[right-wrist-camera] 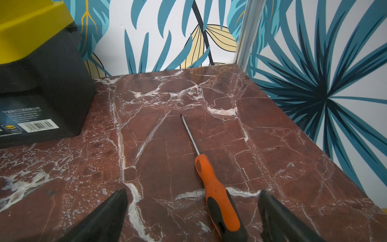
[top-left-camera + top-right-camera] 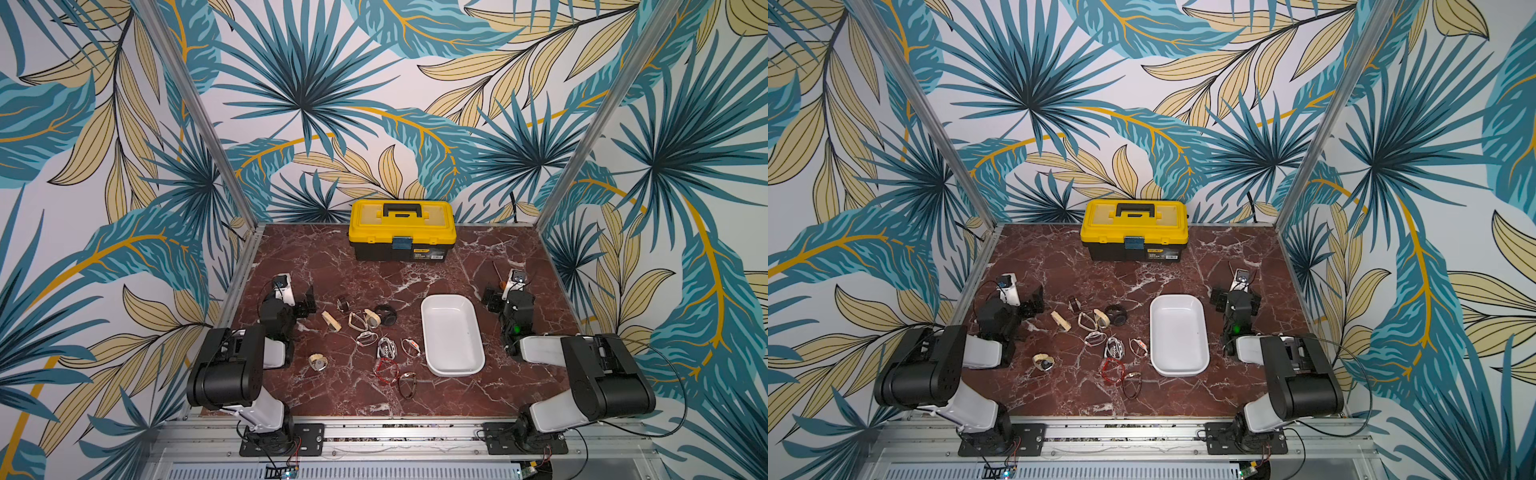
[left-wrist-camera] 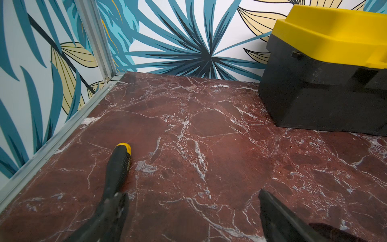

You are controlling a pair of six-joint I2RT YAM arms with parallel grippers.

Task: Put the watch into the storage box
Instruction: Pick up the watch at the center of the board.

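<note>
**Opening step: no watch picked up yet**

Nearest, loose watches (image 2: 385,348) lie scattered on the bench (image 2: 332,395), just beside the empty white storage box (image 2: 451,332) on its left-arm side. Beyond them, the left gripper (image 3: 192,194) and right gripper (image 1: 192,192) stand wide open, holding nothing. The next move probably calls for lowering one gripper over a single strap, clear of its neighbours.

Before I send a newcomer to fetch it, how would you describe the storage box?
Find the yellow-lidded toolbox at the back wall, then come forward over the marble table. The storage box lies beside the scattered watches: plain white, shallow, open-topped, handleless.
</note>
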